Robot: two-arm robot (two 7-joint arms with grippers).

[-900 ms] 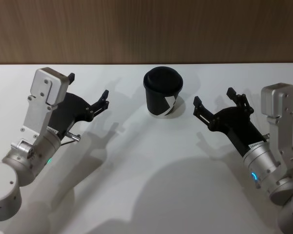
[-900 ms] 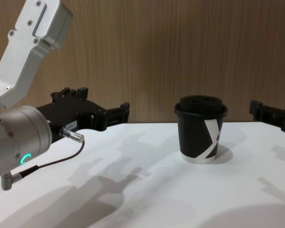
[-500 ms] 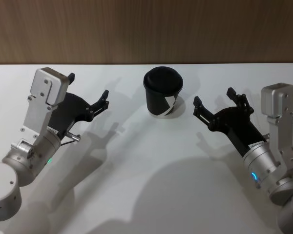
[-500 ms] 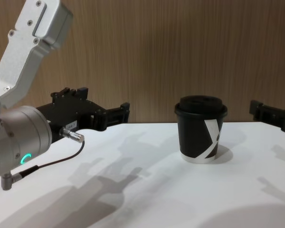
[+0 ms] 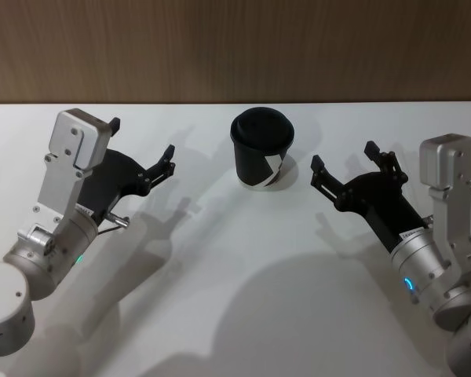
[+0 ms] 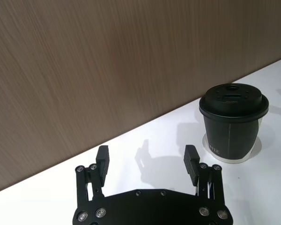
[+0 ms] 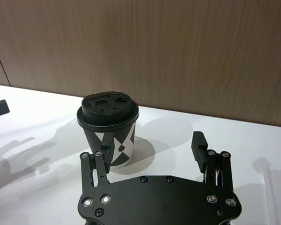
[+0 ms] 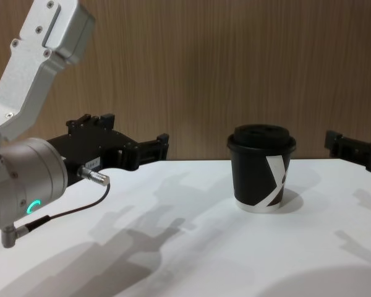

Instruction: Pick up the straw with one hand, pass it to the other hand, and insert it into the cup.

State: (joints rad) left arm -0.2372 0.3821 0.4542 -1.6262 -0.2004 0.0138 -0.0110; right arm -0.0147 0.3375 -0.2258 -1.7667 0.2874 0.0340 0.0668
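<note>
The left gripper (image 5: 141, 137) hangs just above the white table (image 5: 243, 314) with its jaws spread wide and nothing between them. The right gripper (image 5: 343, 157) hangs opposite in the same way, its jaws also spread and empty. The two point inward and toward the wood-panelled wall (image 5: 235, 47). The black paper cup (image 5: 261, 151) stands upright on the table between them, carrying its black domed lid (image 5: 261, 129) and white crossing bands. It sits ahead of both pairs of jaws, clear of either gap and touching no finger. Seen from the left jaws, it stands beyond and outside the finger on the robot's right. Seen from the right jaws, it stands beyond the finger on the robot's left, roughly in line with that fingertip. In the right wrist view a faint, thin, pale strip that appears to be the straw (image 7: 268, 197) lies flat on the table. It is outside the right jaws, past the finger farther from the cup, and well apart from the cup. A green ring light (image 8: 31, 206) glows on the left arm's silver housing, beside a silver plug (image 8: 94, 176) and a black cable.
</note>
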